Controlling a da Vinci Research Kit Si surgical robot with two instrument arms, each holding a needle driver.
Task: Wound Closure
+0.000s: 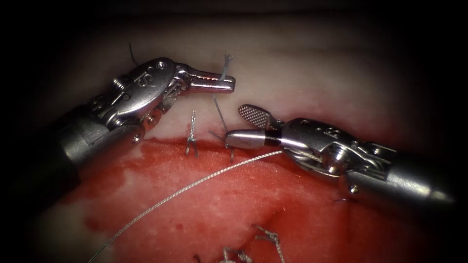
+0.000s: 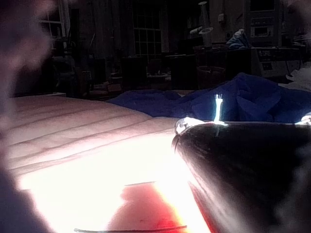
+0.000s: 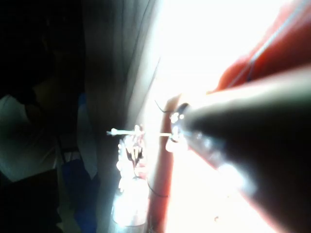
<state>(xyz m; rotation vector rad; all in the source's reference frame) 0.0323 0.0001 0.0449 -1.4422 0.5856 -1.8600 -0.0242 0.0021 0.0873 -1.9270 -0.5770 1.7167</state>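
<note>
Left tool (image 1: 226,83) jaws clamped on thread (image 1: 220,113) above the cut; right tool (image 1: 241,126) jaws apart, empty; no view showed a needle.

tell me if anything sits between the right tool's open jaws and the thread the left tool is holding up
Nothing visible does. The left tool is shut on the thread, which runs down to the tissue at the cut's edge. The right tool is open right beside that strand, holding nothing, with bare tissue between.

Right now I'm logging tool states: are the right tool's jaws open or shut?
Open. In the endoscope view the right tool has its ridged upper jaw lifted off the lower one, holding nothing, beside the thread that the left tool holds.
</note>
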